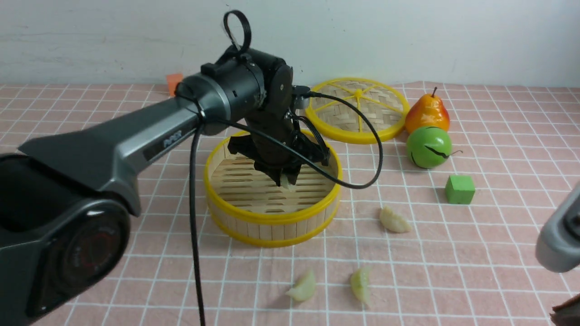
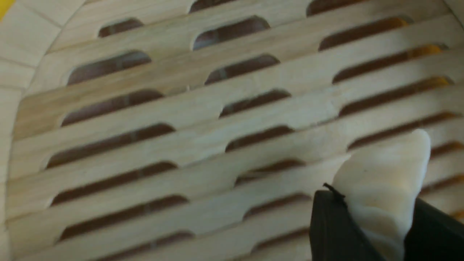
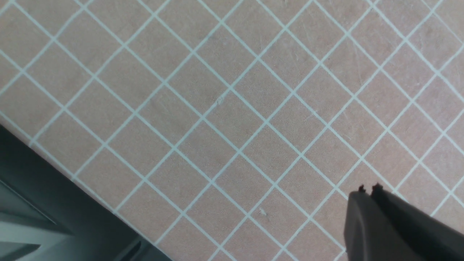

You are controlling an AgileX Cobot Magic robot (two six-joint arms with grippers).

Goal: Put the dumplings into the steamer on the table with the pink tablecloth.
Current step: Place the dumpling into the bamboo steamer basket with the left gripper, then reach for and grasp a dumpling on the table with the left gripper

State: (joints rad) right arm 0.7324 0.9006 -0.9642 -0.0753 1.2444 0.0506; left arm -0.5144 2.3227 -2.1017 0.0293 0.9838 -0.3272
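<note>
My left gripper [image 1: 286, 180] reaches down inside the bamboo steamer [image 1: 272, 217] and is shut on a pale dumpling [image 2: 380, 181], held just above the slotted floor [image 2: 203, 108]. A bit of that dumpling shows between the fingers in the front view [image 1: 287, 182]. Three more dumplings lie on the pink tablecloth [image 1: 453, 271]: one to the right of the steamer [image 1: 394, 220], two nearer me [image 1: 302, 287] [image 1: 361, 284]. My right gripper [image 3: 368, 190] is shut and empty over bare cloth; the arm's grey housing [image 1: 559, 240] and a dark fingertip show at the front view's right edge.
The flat woven lid [image 1: 358, 109] lies behind the steamer to the right. An orange-red pear [image 1: 427, 114], a green apple [image 1: 428, 147] and a green cube [image 1: 460, 189] sit at the right. The left arm's cable [image 1: 362, 181] loops over the steamer's right rim. The table edge [image 3: 72, 181] shows in the right wrist view.
</note>
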